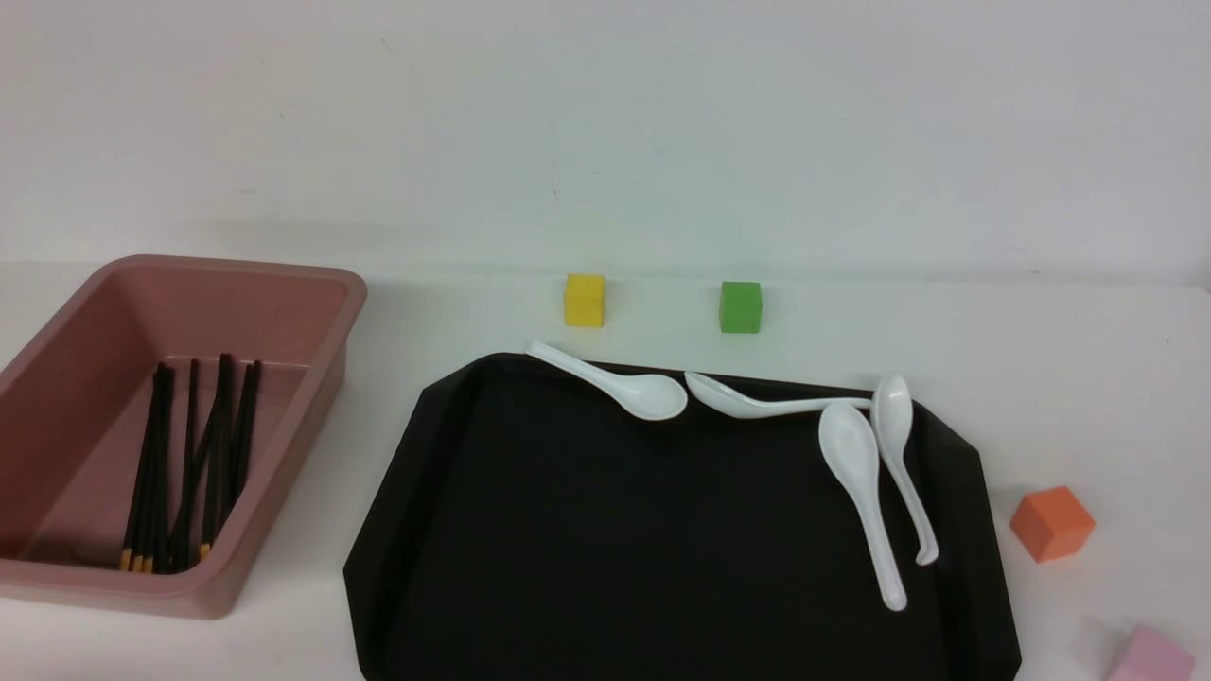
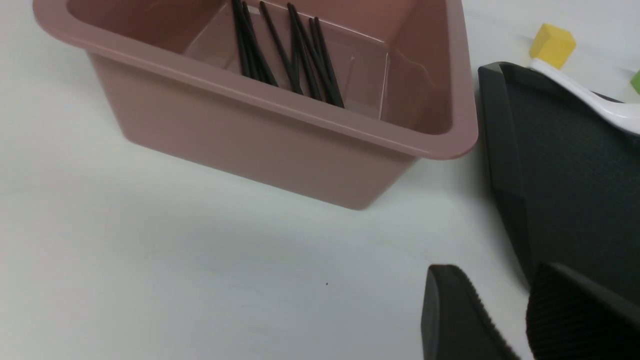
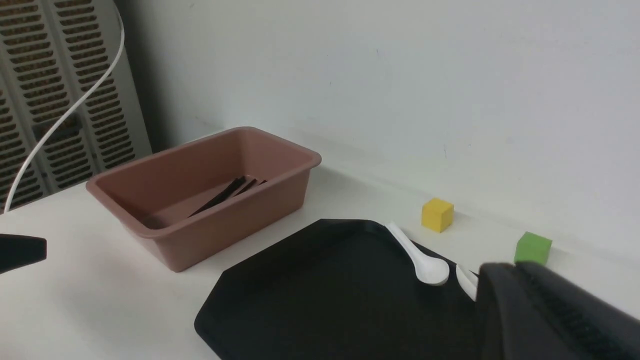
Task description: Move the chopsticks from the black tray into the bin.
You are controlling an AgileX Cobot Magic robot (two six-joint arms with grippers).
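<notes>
Several black chopsticks (image 1: 189, 463) with yellow-orange ends lie together inside the pink bin (image 1: 312, 378) at the left. They also show in the left wrist view (image 2: 290, 55) and the right wrist view (image 3: 225, 195). The black tray (image 1: 615, 549) sits in the middle and holds no chopsticks. Neither gripper shows in the front view. My left gripper (image 2: 505, 320) is open and empty, low over the white table between the bin (image 2: 280, 135) and the tray's corner (image 2: 575, 175). My right gripper (image 3: 515, 272) is shut and empty, raised in front of the tray.
Several white spoons (image 1: 653, 392) lie along the tray's far edge and right side. A yellow cube (image 1: 585, 300) and a green cube (image 1: 740, 306) stand behind the tray. An orange cube (image 1: 1050, 522) and a pink cube (image 1: 1149, 655) stand at the right.
</notes>
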